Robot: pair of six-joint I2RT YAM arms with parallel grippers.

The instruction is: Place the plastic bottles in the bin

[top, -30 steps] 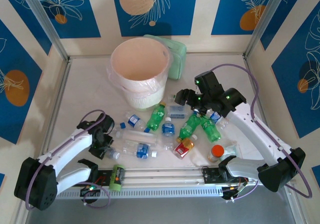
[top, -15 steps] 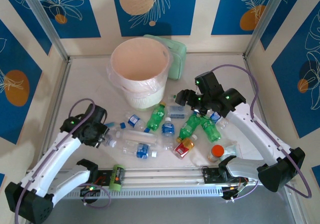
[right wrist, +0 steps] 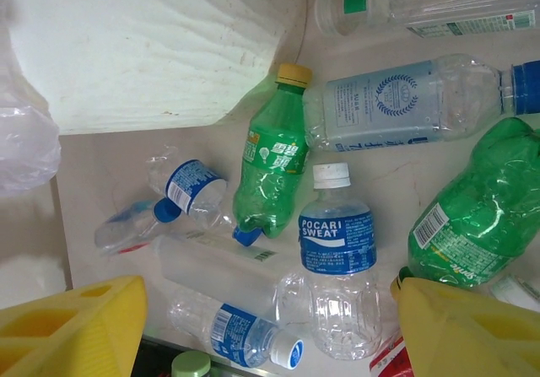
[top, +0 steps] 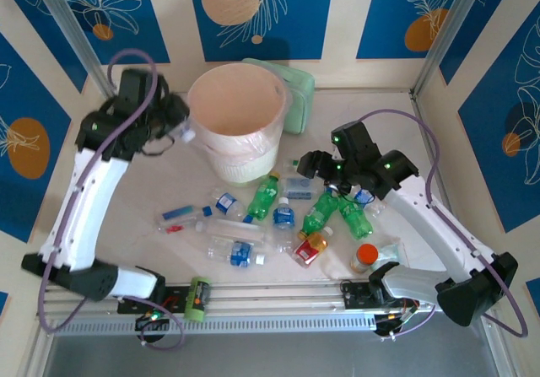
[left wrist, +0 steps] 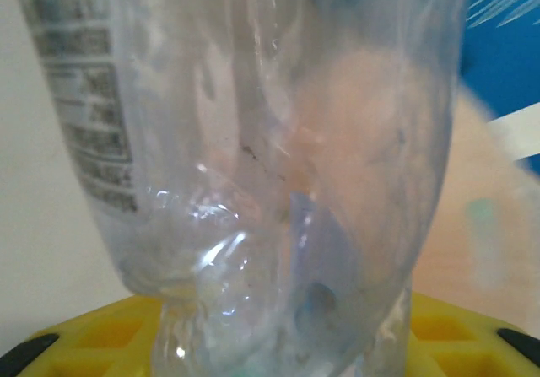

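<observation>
Left wrist view: our left gripper (left wrist: 278, 339) pinches a clear bottle (left wrist: 253, 141), with its fingers (left wrist: 93, 339) narrow around it. From the top, it hangs at the bin's (top: 240, 162) nine o'clock rim. We think it should reach over the hole before letting go. Our right gripper (right wrist: 270, 326) is wide, holding nothing, above a green bottle (right wrist: 270, 175). Bare table (top: 143, 183) lies at the bin's eight o'clock.
</observation>
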